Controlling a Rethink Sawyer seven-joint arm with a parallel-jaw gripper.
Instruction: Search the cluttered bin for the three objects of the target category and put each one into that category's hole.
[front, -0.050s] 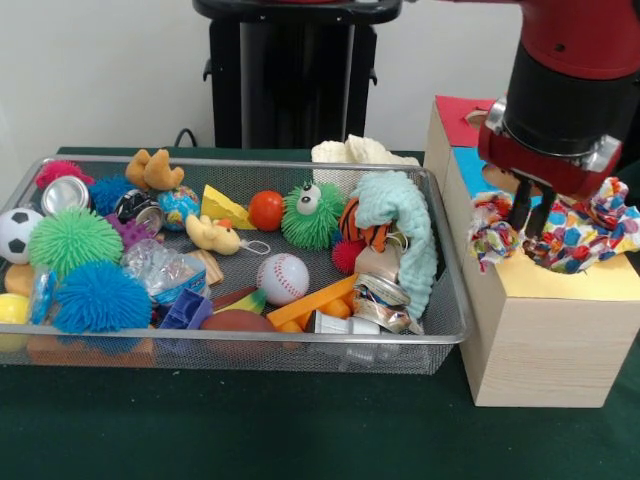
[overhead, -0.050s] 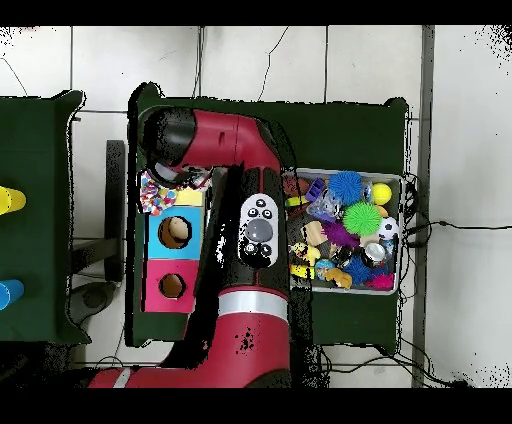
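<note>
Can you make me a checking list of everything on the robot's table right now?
Surface: green table cloth under everything.
Job's things: multicoloured fabric scrunchie at the yellow hole of the wooden box; blue and red sections behind.
Clutter: mesh bin full of toys: baseball, soccer ball, blue spiky ball, crushed can, light blue cloth.
Grippers: gripper down in the scrunchie; fingers visible.
Cables: black cable behind the bin.
Surroundings: white wall, tiled floor.

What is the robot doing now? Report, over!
Gripper shut on colourful cloth, over wooden box's yellow section. Cloth not yet dropped in. Nothing blocking; bin beside it full of toys.
</note>
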